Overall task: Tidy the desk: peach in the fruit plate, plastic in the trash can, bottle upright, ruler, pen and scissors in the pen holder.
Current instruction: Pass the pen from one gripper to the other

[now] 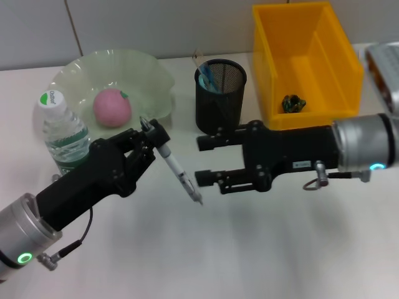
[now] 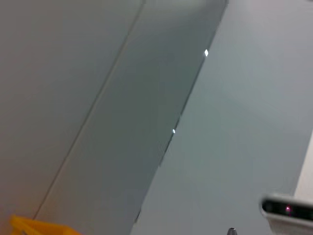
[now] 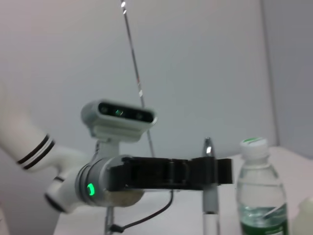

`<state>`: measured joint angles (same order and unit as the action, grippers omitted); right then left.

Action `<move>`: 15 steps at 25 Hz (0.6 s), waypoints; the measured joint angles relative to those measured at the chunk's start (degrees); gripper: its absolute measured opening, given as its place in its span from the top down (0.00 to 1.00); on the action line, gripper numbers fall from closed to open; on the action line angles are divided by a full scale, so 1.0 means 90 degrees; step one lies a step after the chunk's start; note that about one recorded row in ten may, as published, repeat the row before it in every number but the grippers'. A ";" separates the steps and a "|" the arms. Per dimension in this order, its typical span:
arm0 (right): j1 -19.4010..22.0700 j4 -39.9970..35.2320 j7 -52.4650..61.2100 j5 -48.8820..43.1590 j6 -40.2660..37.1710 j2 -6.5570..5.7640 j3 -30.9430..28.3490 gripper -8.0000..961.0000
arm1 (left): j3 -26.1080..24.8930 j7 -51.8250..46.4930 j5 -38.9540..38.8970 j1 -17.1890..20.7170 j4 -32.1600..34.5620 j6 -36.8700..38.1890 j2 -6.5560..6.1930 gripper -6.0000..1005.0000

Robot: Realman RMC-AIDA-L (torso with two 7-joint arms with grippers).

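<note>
Head view: left gripper (image 1: pixel 151 132) pinching pen (image 1: pixel 179 172) near its writing tip, clip end slanting down. Right gripper (image 1: pixel 204 160) spread wide, just beside pen's clip end, pen holder (image 1: pixel 220 94) right behind.

Peach (image 1: pixel 112 107) in plate (image 1: pixel 153 78), bottle (image 1: pixel 62 134) just in front; pen holder (image 1: pixel 220 93) right of plate, bin (image 1: pixel 340 56) farther right.

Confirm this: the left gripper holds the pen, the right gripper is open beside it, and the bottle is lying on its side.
Wrong on the bottle: the head view shows it upright. The left gripper does hold the pen, with the right gripper open beside it.
</note>
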<state>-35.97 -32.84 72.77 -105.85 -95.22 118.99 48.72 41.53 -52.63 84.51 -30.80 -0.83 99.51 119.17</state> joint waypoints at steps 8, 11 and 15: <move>0.0699 0.0193 -0.0939 0.0806 -0.0061 0.0009 -0.0014 0.29 | -0.0345 0.0058 0.0000 0.0012 -0.0399 0.0205 0.0001 0.83; 0.0954 0.0434 -0.1457 0.1271 -0.0100 -0.0002 -0.0020 0.29 | -0.0456 0.0058 0.0001 0.0014 -0.0409 0.0256 0.0001 0.83; 0.1223 0.0832 -0.2175 0.1817 -0.0143 0.0009 -0.0027 0.29 | -0.0664 0.0014 0.0001 0.0027 -0.0530 0.0493 0.0001 0.83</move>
<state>-24.97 -25.35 53.19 -89.49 -96.51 119.08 48.48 35.56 -52.50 84.52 -30.56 -5.60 103.96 119.18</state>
